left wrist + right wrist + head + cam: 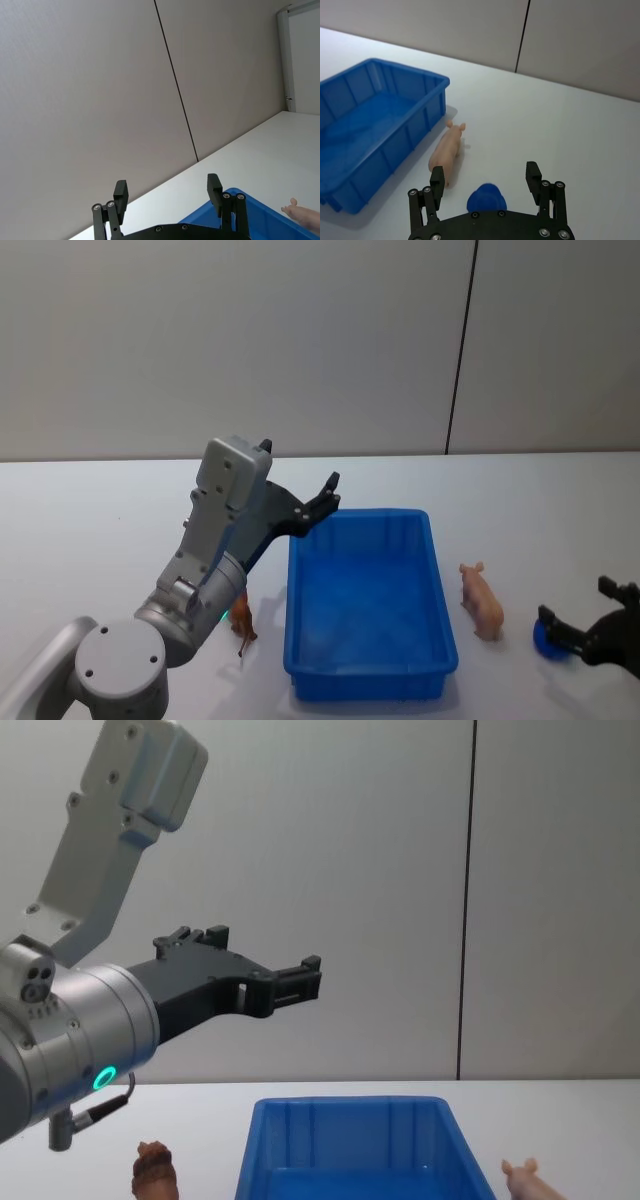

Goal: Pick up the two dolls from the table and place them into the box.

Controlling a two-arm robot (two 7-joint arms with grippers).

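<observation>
the white table (560,510) fills the lower half of the head view, with the blue box (365,513) at lower centre. the left gripper (328,495) hangs over the box's upper-left corner, jaws apart. at lower right the right gripper (578,615) sits low, jaws apart over a round blue object (548,640). a pink pig (482,602) lies just right of the box, and the brown doll (243,622) stands just left of it.

Setting, as I see it from the remote station: a robotics lab or test cell. Evidence: a plain white worktop (90,510), bare grey wall panels (250,340) split by one dark vertical seam (461,350), a pale frame (286,60) at the wall's end, and a grey robot arm (215,550) above the worktop.
</observation>
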